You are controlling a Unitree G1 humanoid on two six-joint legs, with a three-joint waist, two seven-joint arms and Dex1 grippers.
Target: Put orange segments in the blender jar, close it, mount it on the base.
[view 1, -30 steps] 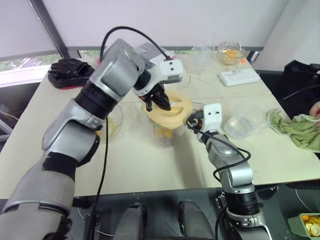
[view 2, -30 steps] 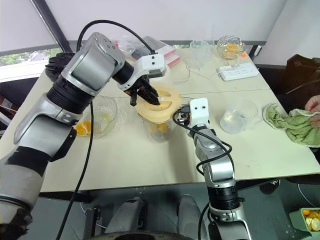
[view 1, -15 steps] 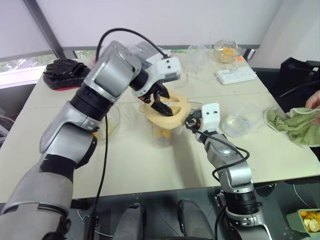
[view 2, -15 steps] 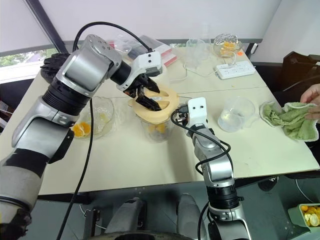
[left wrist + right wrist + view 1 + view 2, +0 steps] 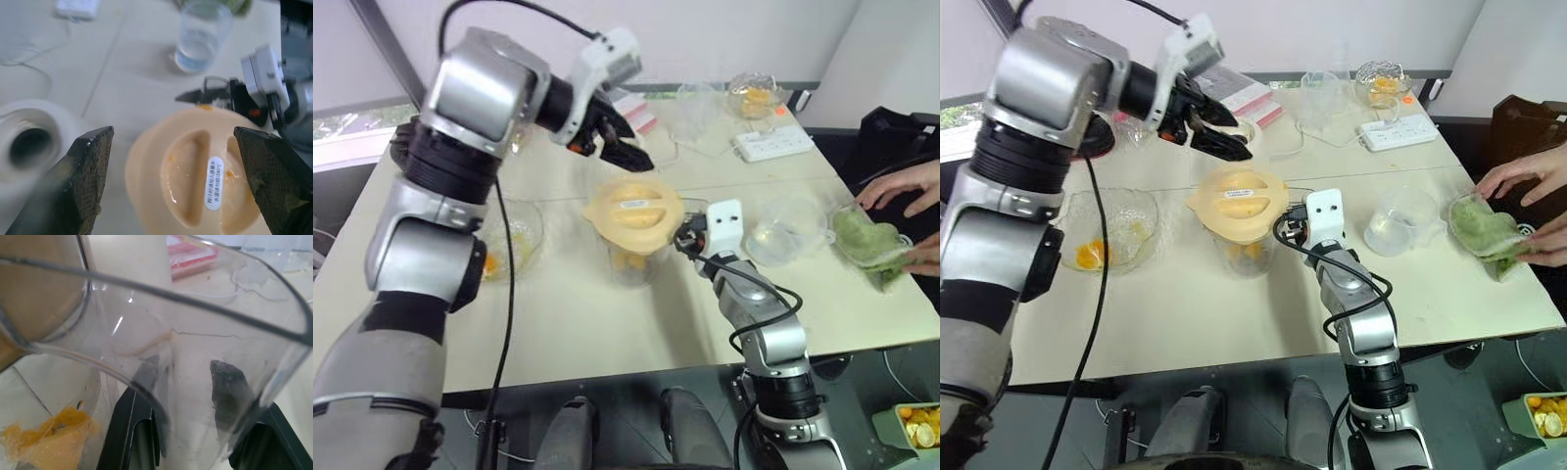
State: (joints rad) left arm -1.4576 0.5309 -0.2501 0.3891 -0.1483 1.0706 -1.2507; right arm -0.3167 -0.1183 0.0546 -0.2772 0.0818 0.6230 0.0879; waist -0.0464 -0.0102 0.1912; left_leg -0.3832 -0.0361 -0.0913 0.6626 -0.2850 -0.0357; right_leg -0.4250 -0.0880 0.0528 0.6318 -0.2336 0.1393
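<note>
The blender jar (image 5: 632, 257) stands mid-table with its cream-yellow lid (image 5: 634, 208) resting on top. Orange segments (image 5: 1245, 252) show through its clear wall, and one orange segment (image 5: 46, 440) lies low in the jar in the right wrist view. My right gripper (image 5: 689, 236) is shut on the jar's side handle (image 5: 195, 357), one black finger on each side. My left gripper (image 5: 1219, 135) hangs open and empty above and behind the lid (image 5: 195, 171). The cream-white base (image 5: 54, 122) with its dark socket stands just beyond the jar.
A crinkled clear bowl (image 5: 1107, 230) with orange pieces sits left of the jar. A small clear cup (image 5: 783, 230) stands to the right. A person's hands hold a green cloth (image 5: 867, 240) at the right edge. A power strip (image 5: 773, 143) lies at the back.
My left gripper opened, let go of the lid and rose up and back from it. The lid stays on the jar. The person's hands stayed on the green cloth.
</note>
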